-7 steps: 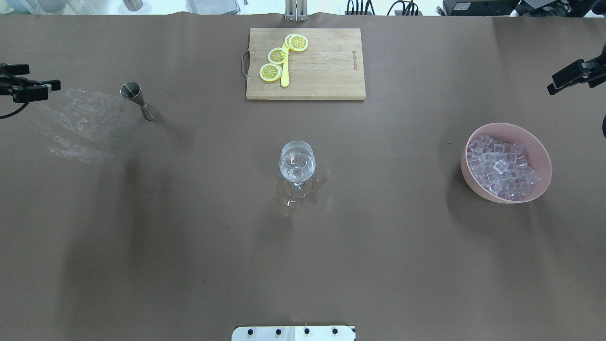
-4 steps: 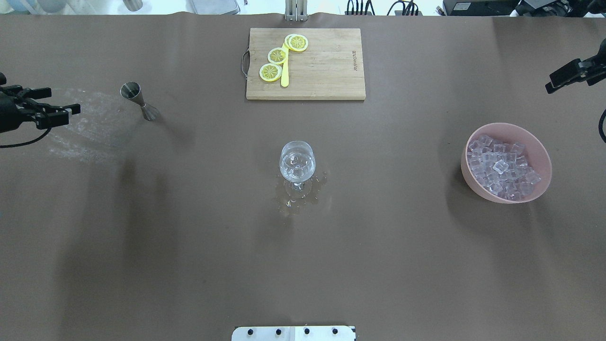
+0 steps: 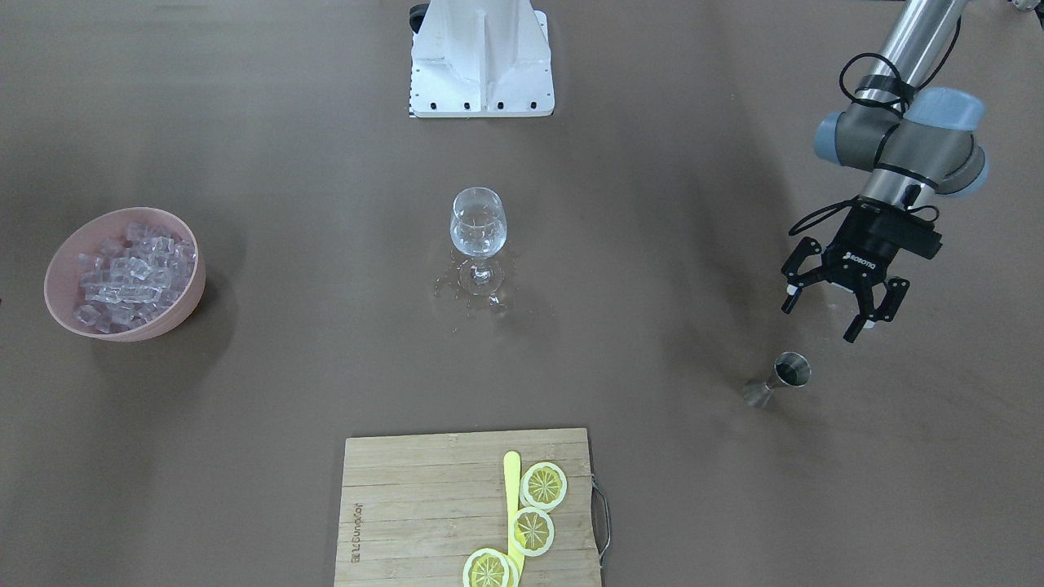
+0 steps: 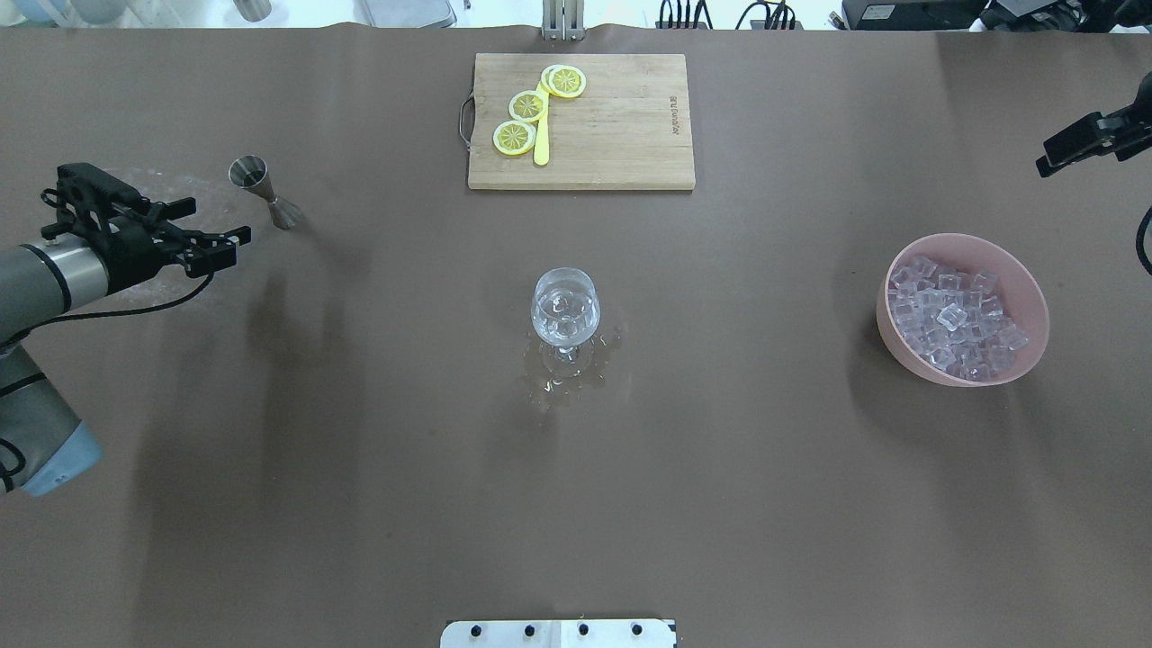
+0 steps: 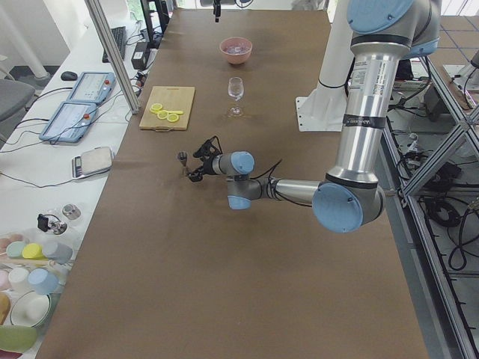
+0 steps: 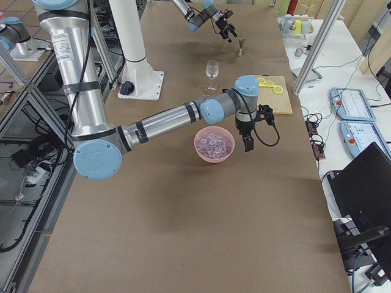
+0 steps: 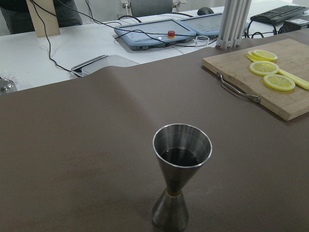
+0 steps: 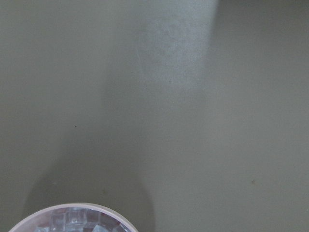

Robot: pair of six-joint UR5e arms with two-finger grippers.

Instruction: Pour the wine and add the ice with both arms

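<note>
Two grippers are hovering near opposite table (image 4: 576,504) edges: left gripper (image 3: 820,322) spread wide beside the jigger (image 3: 781,380); right gripper (image 4: 1048,162), spread wide too. Ice (image 4: 954,317) is sitting in the pink bowl (image 4: 900,346) near the right edge.

The jigger (image 7: 177,181) is brushed metal, dully shiny. The worktop (image 4: 360,450) wears a matt brown, paper-like sheet. The board (image 4: 621,126) is pale bare wood. Ice (image 4: 954,319) and glass (image 4: 565,306) are clear and glossy. The bowl (image 4: 1026,292) looks like matt pink plastic, perhaps.

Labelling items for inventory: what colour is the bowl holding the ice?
Pale pink bowl, clearest in the overhead exterior view.
</note>
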